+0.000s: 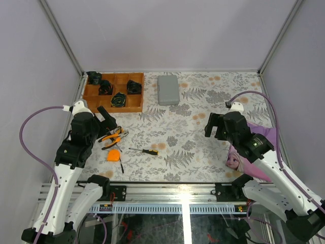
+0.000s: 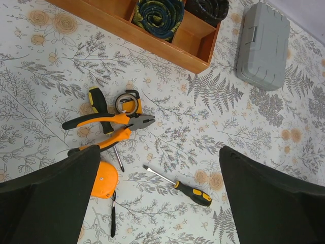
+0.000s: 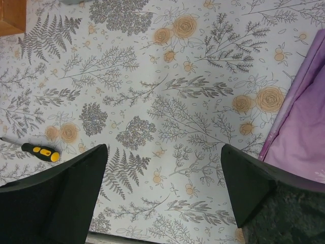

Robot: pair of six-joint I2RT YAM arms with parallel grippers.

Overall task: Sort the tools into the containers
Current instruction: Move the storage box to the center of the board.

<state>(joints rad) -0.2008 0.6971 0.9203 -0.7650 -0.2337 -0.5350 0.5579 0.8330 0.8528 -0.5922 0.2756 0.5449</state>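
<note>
Left hand spread near pliers, right hand spread

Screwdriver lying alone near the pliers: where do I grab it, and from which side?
Take the screwdriver by its thick black-and-yellow handle, coming straight down with the left pincer closing across it. It lies flat, apart from the pliers; the thin shaft would likely slip.

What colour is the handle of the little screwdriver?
The slim screwdriver has a black handle with yellow-orange patches, clearest in the left wrist view.
</note>
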